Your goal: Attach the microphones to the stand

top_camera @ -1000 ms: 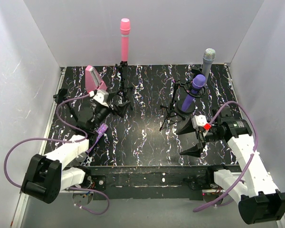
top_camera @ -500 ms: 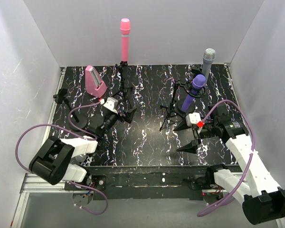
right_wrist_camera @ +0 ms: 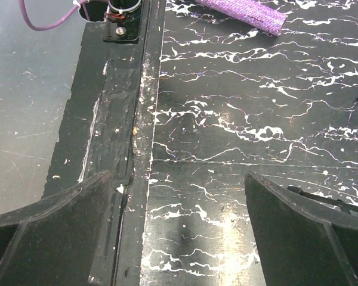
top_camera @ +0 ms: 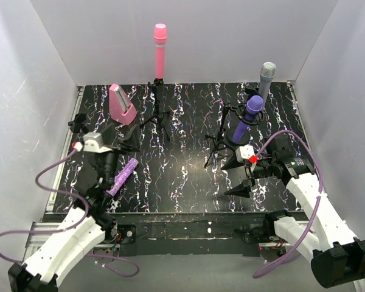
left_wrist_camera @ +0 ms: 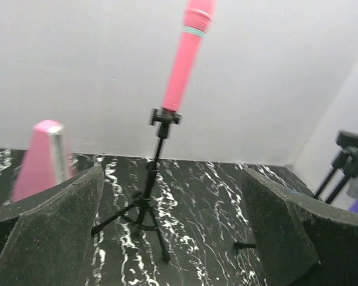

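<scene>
Looking from the top, the smooth pink mic [top_camera: 160, 52] is seen clipped upright on a spindly black tripod [top_camera: 156, 115]. The silver-grey mic [top_camera: 266, 79] and dark purple mic [top_camera: 248, 118] are propped up at the right. The glittery purple mic [top_camera: 123, 176] is left flat on the marbled table [top_camera: 182, 176]. The left gripper [top_camera: 125, 139] is spread wide, empty.

Left wrist: a pink wedge box [left_wrist_camera: 42, 158] is seen beside the tripod.

Right wrist: the right gripper [right_wrist_camera: 179, 226] is parted wide, nothing held.
</scene>
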